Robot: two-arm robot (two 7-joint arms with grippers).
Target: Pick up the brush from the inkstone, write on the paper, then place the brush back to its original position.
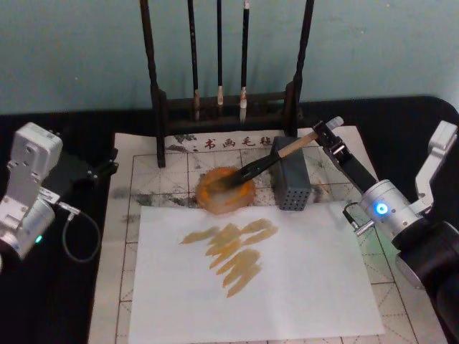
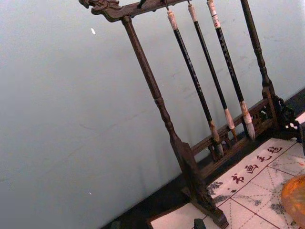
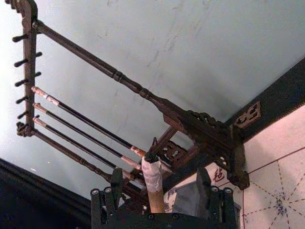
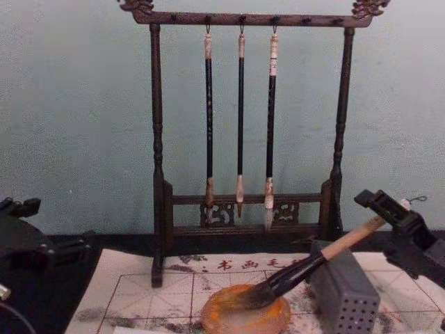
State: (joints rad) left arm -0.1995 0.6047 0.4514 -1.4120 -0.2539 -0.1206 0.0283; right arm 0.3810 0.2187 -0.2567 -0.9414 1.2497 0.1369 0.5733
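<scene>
The right pincer [image 1: 324, 135] sits at the white wrapped end of the large pale-handled calligraphy brush [image 1: 276, 159]. In the right wrist view its dark fingers [image 3: 116, 188] stand wide on either side of the handle, with a gap on each side. The brush slants down across the top of the grey perforated block [image 1: 292, 185], and its dark bristles lie in the round orange-amber inkstone [image 1: 215, 202]. Both rest on the cream red-gridded practice paper [image 1: 123, 236]. A plain white sheet [image 1: 308, 287] with amber strokes lies over the paper's near part. Behind stands a dark wooden rack [image 1: 153, 72] hung with three thin brushes [image 4: 240, 118]. The left pincer [image 1: 100, 170] rests over the black counter [image 1: 50, 308] beside the paper's left edge; its fingers stand wide open.
</scene>
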